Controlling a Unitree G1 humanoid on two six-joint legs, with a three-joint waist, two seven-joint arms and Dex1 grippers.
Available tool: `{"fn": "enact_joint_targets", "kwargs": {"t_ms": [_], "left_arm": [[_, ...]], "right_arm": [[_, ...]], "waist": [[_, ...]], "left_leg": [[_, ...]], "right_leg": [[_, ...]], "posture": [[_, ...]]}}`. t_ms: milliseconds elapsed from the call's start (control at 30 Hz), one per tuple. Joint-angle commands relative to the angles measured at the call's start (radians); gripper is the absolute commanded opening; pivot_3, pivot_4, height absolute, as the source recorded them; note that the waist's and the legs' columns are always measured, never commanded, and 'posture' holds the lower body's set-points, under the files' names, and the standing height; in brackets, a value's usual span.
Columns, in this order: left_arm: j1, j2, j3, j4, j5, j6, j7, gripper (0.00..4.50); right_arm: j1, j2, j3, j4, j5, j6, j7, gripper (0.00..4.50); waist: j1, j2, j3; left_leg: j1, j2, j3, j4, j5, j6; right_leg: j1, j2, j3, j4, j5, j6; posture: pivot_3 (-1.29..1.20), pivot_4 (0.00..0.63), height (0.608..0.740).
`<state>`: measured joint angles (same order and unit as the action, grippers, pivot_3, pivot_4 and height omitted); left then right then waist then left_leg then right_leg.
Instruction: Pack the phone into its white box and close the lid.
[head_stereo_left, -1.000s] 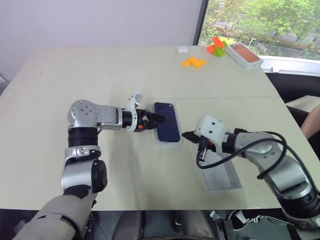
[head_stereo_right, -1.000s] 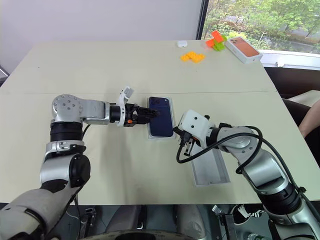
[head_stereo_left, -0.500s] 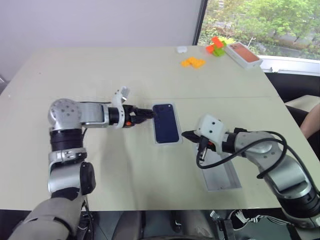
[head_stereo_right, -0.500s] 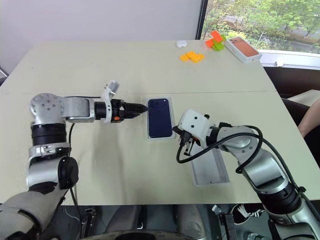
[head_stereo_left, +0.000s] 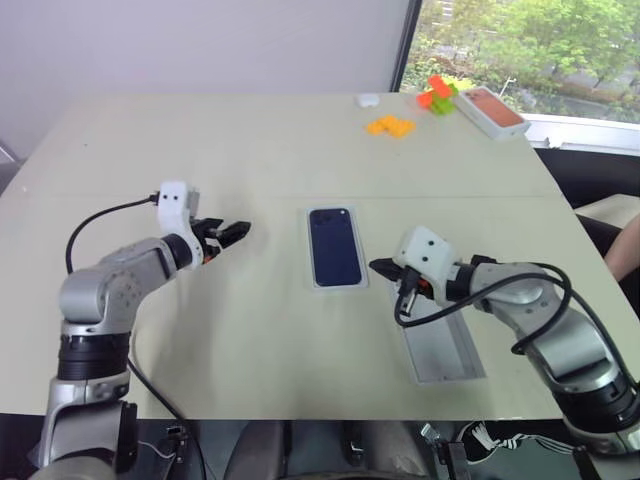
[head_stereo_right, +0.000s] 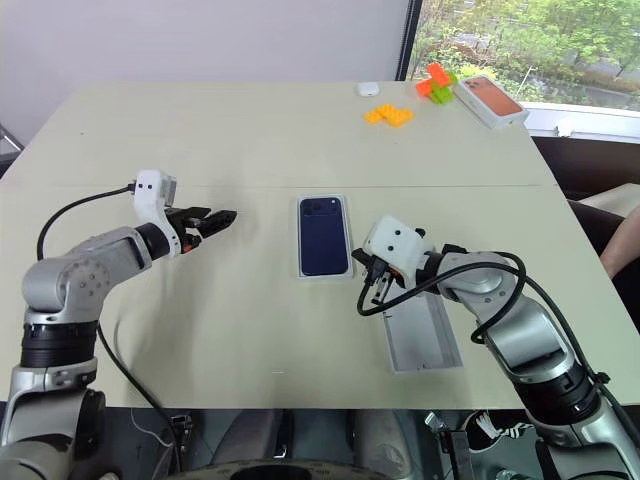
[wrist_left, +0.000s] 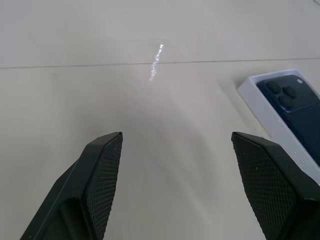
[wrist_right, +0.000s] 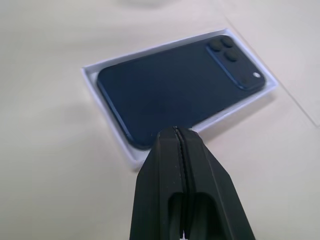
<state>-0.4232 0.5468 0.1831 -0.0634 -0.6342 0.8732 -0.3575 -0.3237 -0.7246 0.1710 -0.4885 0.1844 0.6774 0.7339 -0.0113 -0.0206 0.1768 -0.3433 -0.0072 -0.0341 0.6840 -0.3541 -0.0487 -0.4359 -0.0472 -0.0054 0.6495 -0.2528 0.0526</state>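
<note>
— How's the left gripper (head_stereo_left: 236, 232)?
— Fingers (wrist_left: 102, 170) spread wide apart, empty, arm bent at the robot's left side.
— And the right gripper (head_stereo_left: 378, 266)?
— Fingers pressed together, holding nothing.

Tabletop (head_stereo_left: 250, 140): pale beige, one thin seam across, matte.
Wall (head_stereo_left: 200, 45): plain light grey, behind tabletop.
Window (head_stereo_left: 520, 40): far right, dark frame, green trees outside.
Light: daylight.
</note>
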Motion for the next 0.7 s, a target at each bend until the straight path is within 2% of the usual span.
{"fn": "enact_joint_targets", "kwargs": {"t_ms": [33, 100, 133, 167, 233, 267, 367, 700], "left_arm": [[0.028, -0.017, 0.017, -0.07, 0.003, -0.035, -0.019, 3.67], [0.052, -0.023, -0.013, -0.1, 0.034, -0.06, -0.02, 3.67], [0.062, -0.029, -0.023, -0.11, 0.043, -0.053, -0.012, 3.14], [0.073, -0.029, -0.047, -0.12, 0.068, -0.065, -0.011, 2.87], [0.086, -0.04, -0.067, -0.134, 0.091, -0.084, -0.015, 1.94], [0.087, -0.056, -0.064, -0.143, 0.081, -0.067, -0.005, 1.25], [0.087, -0.096, -0.067, -0.172, 0.069, -0.028, 0.023, 0.06], [-0.005, -0.158, -0.243, -0.122, 0.224, 0.024, 0.094, 0.06]], "right_arm": [[-0.023, 0.013, -0.021, 0.013, -0.011, -0.024, -0.017, 0.0], [-0.032, 0.02, -0.025, 0.035, -0.015, -0.024, -0.029, 0.0], [-0.042, 0.028, -0.031, 0.053, -0.018, -0.016, -0.041, 0.0], [-0.055, 0.037, -0.037, 0.073, -0.02, -0.002, -0.056, 0.0], [-0.072, 0.044, -0.04, 0.096, -0.024, 0.009, -0.066, 0.0], [-0.077, 0.045, -0.038, 0.102, -0.025, 0.008, -0.065, 0.0], [-0.084, 0.046, -0.018, 0.107, -0.036, 0.008, -0.069, 0.0], [-0.229, 0.107, 0.14, 0.325, -0.213, -0.07, -0.107, 0.0]], "waist": [[0.0, 0.0, 0.0], [0.0, 0.0, 0.0], [-0.001, 0.0, 0.0], [-0.001, 0.0, 0.0], [0.0, 0.0, 0.0], [0.0, 0.0, 0.0], [0.003, 0.0, 0.0], [-0.001, 0.0, 0.0]], "left_leg": [[0.0, 0.0, 0.0, 0.0, 0.0, 0.001], [0.0, 0.0, 0.0, 0.0, -0.001, 0.002], [0.0, 0.0, 0.0, 0.0, -0.001, 0.002], [0.0, 0.0, 0.0, 0.0, -0.001, 0.002], [0.0, 0.0, 0.001, 0.0, -0.002, 0.004], [0.0, 0.0, 0.001, 0.0, -0.002, 0.005], [0.0, 0.0, 0.0, 0.0, -0.003, 0.007], [0.001, 0.0, 0.001, 0.0, -0.004, 0.008]], "right_leg": [[0.0, 0.0, 0.0, 0.0, 0.0, 0.0], [0.0, 0.0, 0.0, 0.0, 0.0, 0.0], [0.0, 0.0, 0.0, 0.0, 0.0, 0.0], [0.0, 0.0, 0.0, 0.0, 0.0, 0.0], [0.0, 0.0, 0.0, 0.0, 0.0, 0.0], [0.0, 0.0, 0.0, 0.0, 0.0, 0.0], [0.0, 0.0, 0.0, 0.0, 0.0, 0.0], [0.001, 0.001, 0.0, 0.001, 0.0, 0.0]], "posture": [[0.0, 0.15, 0.74], [0.0, 0.15, 0.74], [0.0, 0.15, 0.74], [0.0, 0.15, 0.74], [0.0, 0.15, 0.74], [0.0, 0.15, 0.74], [0.0, 0.15, 0.74], [0.0, 0.15, 0.74]]}}
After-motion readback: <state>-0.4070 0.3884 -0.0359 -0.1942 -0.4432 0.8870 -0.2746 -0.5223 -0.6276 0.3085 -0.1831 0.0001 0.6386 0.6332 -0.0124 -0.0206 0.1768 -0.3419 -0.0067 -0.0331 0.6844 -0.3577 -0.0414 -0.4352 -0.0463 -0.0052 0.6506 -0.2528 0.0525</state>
